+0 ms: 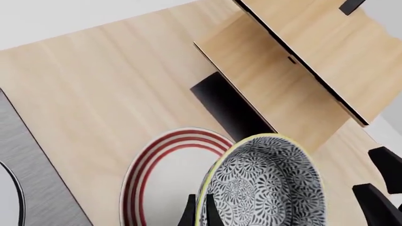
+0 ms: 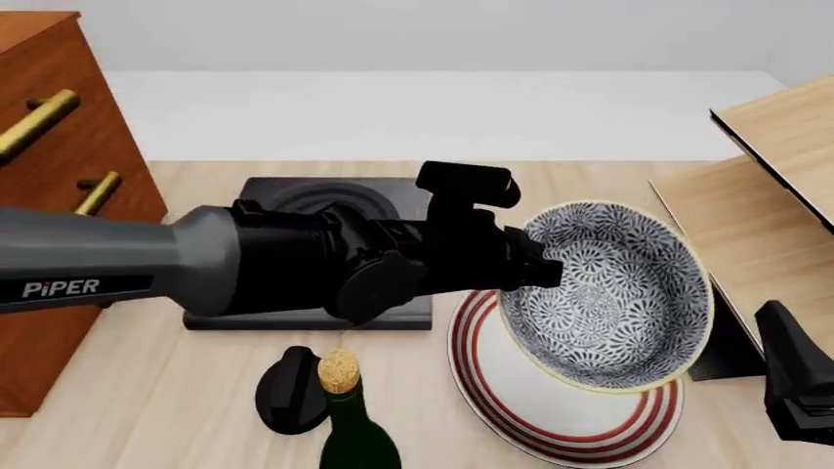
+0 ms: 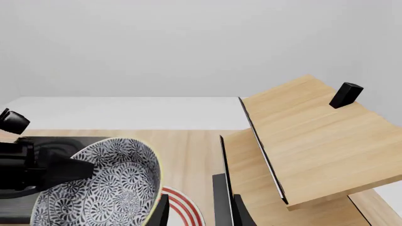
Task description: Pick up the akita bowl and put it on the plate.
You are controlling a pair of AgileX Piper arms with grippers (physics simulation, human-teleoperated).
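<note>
- We are holding the akita bowl (image 2: 606,293) in the left gripper (image 2: 532,266), clamped on the bowl's left rim; fingers (image 1: 188,214) are pinching the wall, one inside and one outside.
- Bowl is hanging tilted, opening facing toward the near side and up, above the plate (image 2: 548,410), overlapping its far-right part. We cannot tell whether its low edge is touching the plate.
- Plate is sitting flat on the counter (image 2: 170,391), near side, right of centre.
- Right gripper (image 3: 197,207) is sitting at the near right edge of the scene, apart from the bowl; its fingers are spread with nothing between them.
- Black slab (image 2: 312,205) is lying on the counter behind the left arm, left of the plate.
- Green corked bottle (image 2: 350,430) is standing at the near edge, just left of the plate, beside a black round object (image 2: 289,391).
- Wooden shelf unit (image 3: 314,141) is standing to the right; a wooden drawer cabinet (image 2: 53,147) is at the far left.
</note>
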